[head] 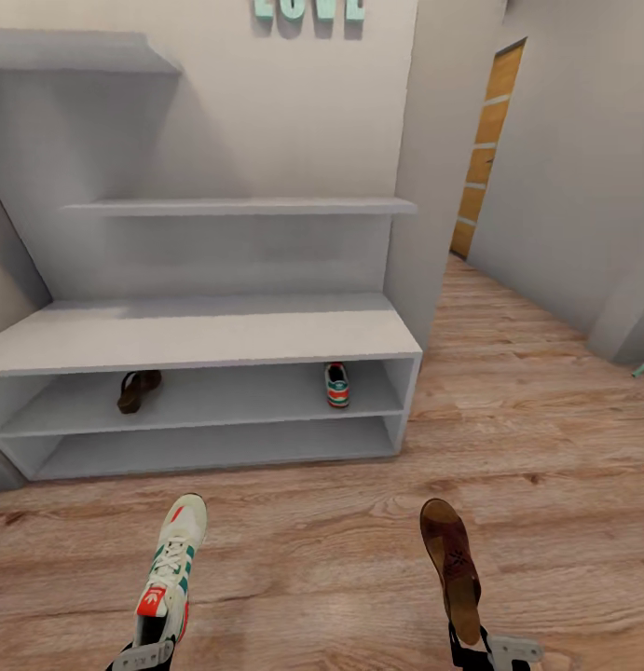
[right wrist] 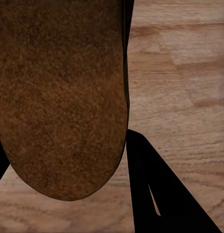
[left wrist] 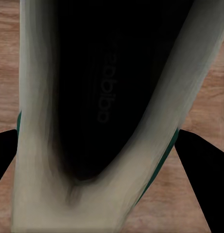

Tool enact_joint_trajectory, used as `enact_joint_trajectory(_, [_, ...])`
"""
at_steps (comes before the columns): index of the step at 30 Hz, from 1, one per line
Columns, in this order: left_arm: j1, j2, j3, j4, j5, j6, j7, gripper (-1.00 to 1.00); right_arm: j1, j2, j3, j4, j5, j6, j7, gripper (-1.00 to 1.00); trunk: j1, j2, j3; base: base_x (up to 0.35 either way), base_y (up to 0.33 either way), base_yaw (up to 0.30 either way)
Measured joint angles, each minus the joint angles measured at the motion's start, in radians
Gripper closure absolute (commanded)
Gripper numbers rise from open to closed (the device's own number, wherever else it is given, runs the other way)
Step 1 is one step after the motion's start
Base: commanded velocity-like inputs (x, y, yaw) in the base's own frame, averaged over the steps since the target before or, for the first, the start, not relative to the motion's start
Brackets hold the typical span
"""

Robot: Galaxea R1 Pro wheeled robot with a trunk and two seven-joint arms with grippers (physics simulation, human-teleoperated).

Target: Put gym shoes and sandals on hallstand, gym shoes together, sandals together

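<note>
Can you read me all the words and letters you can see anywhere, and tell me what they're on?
"LOVE": mint-green letters on the wall above the hallstand; their tops are cut off by the picture's edge.
Faint print inside the held gym shoe, left wrist view: "adidas".
White logo on that shoe's red tongue tag: too small to read.

Cream gym shoe (head: pixel 171 567) with green stripes, toe toward grey hallstand (head: pixel 200 337), above plank floor (head: pixel 322 568); brown sandal (head: pixel 452 568) likewise. Second gym shoe (head: pixel 337 385) and second sandal (head: pixel 138 390) on upper tier, well apart.
</note>
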Motion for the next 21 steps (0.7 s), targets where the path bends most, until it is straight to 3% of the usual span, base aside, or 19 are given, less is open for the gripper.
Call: enact_joint_trajectory(21, [-0.004, 0.003, 0.0, 0.0, 0.002, 0.011, 0.001, 1.0, 0.0, 0.001, -0.003, -0.008, -0.003, 0.001, 0.0, 1.0, 0.0, 0.0, 0.0, 0.0, 0.0, -0.002])
